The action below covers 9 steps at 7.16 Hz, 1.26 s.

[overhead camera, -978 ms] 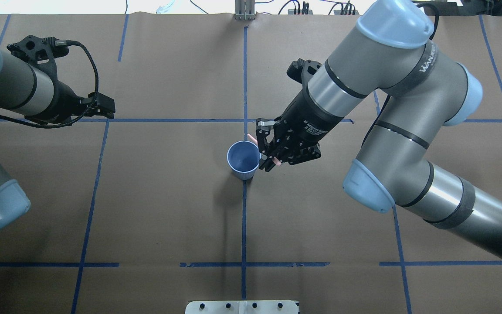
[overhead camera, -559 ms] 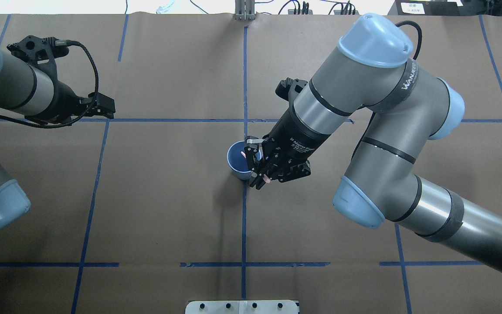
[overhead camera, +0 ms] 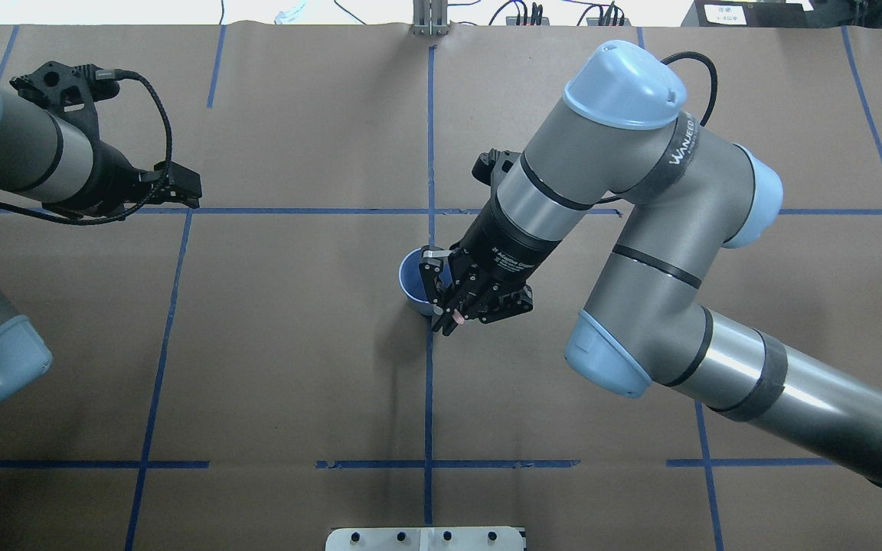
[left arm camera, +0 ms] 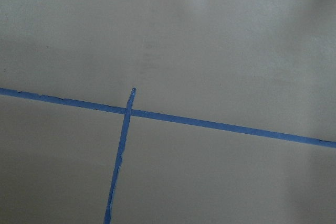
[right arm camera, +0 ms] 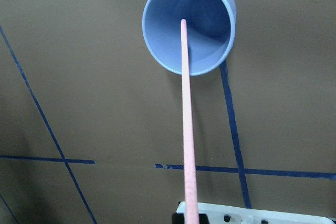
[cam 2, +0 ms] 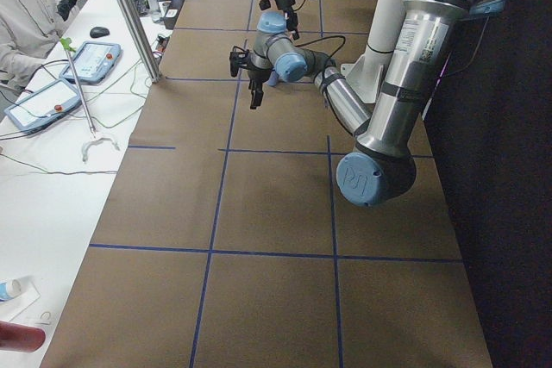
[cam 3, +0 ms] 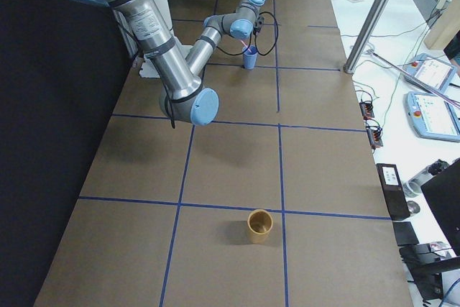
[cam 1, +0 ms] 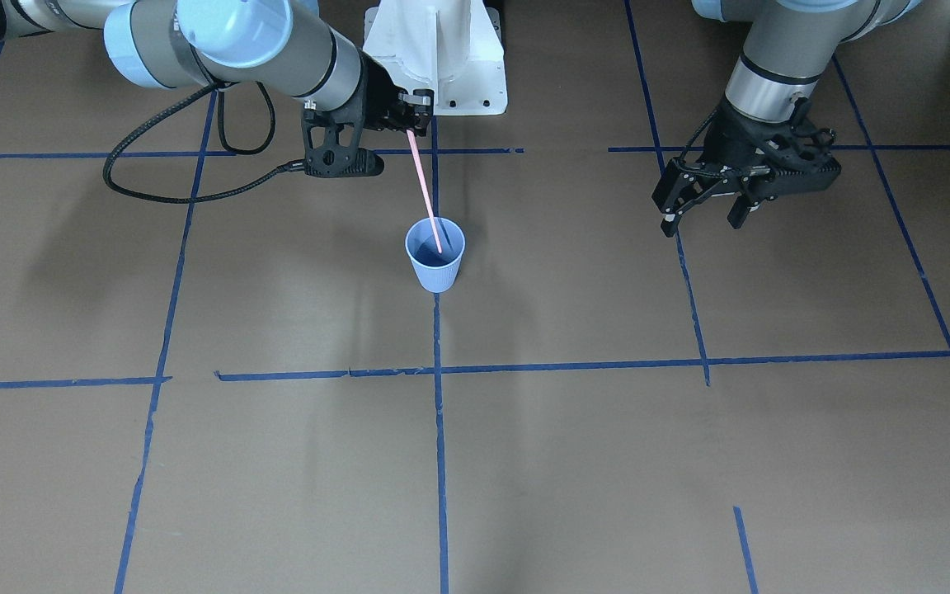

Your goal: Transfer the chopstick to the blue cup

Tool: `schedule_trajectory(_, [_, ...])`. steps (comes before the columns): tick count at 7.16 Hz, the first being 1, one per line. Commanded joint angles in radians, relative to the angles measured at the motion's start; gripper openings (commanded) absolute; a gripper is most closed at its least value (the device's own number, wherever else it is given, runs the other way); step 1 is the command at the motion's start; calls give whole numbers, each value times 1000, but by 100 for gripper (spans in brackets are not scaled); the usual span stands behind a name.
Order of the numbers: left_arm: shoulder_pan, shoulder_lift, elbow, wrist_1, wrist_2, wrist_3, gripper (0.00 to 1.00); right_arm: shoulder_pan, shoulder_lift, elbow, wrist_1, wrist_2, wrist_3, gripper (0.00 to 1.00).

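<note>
Step in hand: the right pincer (cam 1: 411, 115) is clamped on the upper end of the chopstick (cam 1: 424, 186), feeding its lower end into the blue cup (cam 1: 435, 276).
Where the chopstick is: tilted, not upright; in the front-facing view it runs from the pincer at 12 o'clock down to the cup, its lower tip inside the rim.
Where the cup is: upright near the middle of the bench (cam 1: 607, 462), on a tape line.
Other arm: the left pincer (cam 1: 702, 216) has its fingers apart and holds nothing; in the overhead view it sits around 10 o'clock of the cup, well apart.
Doing it well: I would keep the tip centred within the rim, as the right wrist view shows it, and lower further before letting go. The stick looks long against a small cup that is probably light, so a high or sideways release could tip the cup or let the stick flip out. Better to ease it until it leans on the rim, then part the fingers slowly.
Hard to make out: whether the tip touches the cup floor, I cannot tell.
Covered: overhead, the right pincer hides part of the cup and nearly all of the stick.
Left wrist view: only bench paper and tape lines (left arm camera: 210, 124).
Far off: a brown cup (cam 3: 259, 226) shows only in the right side view.
</note>
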Motion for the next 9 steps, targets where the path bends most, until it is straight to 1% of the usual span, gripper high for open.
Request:
schedule_trajectory(1, [0,1,-1,0,0,-3,100,6,46,-61,0,0,0,35])
schedule_trajectory(2, [0,1,-1,0,0,-3,100,6,45,-66,0,0,-3,67])
schedule_trajectory(3, [1,1,-1,0,0,-4,100,6,46,-72,2,0,-3,82])
schedule_trajectory(4, [0,1,-1,0,0,-3,100,39,48,-71,2,4,-2,85])
schedule_trajectory(5, [-2,7,-1,0,-2,5,100,97,48,-66,0,39,-3,86])
schedule_trajectory(6, [-16,22,0,0,-5,43,100,151,33,-51,0,61,1,99])
schedule_trajectory(7, [-36,63,-1,0,-12,133,100,217,-52,19,0,47,-6,99])
schedule_trajectory(8, [-69,86,5,2,-62,211,100,293,-120,91,0,25,-16,99])
schedule_trajectory(9, [-117,134,20,2,-96,347,100,363,-203,163,-3,-11,-31,99])
